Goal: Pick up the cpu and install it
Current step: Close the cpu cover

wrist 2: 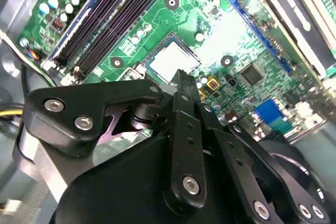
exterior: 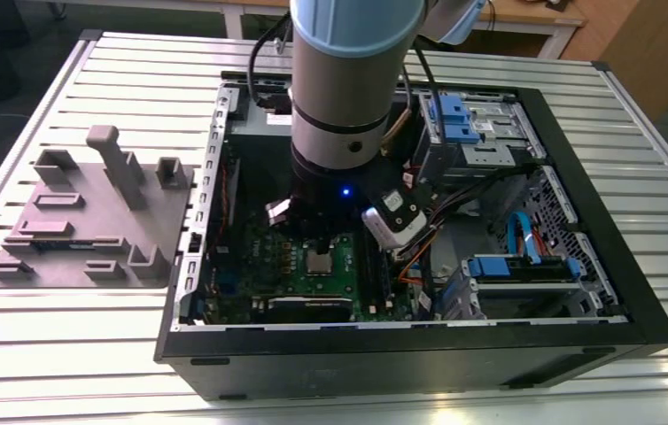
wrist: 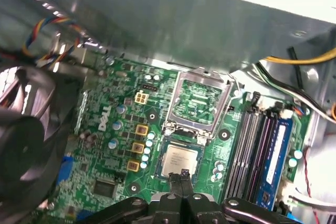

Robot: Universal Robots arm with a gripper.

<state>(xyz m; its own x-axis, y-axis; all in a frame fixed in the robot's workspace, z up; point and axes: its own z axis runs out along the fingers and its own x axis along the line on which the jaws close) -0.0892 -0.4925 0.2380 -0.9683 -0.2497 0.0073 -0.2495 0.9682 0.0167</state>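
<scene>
Ribbed table (exterior: pixel 62 354), open case (exterior: pixel 429 365), cpu (wrist: pixel 176 158) inside

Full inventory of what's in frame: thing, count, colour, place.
table: 1, silver slatted, under everything
fixture tray: 1, grey, on the table, exterior view's left of the case
computer case: 1, black, open
motherboard: 1, green, inside the case
cpu: 1, silvery-grey, lying in its socket
socket cover: 1, metal, flipped open beside the cpu
memory stick: 1, blue, beside the socket
fan: 1, black, at board edge
drive brackets: 2, blue, exterior view's right
arm: 1, grey, reaching into the case
gripper: 1, black, shut, above the cpu's edge
</scene>
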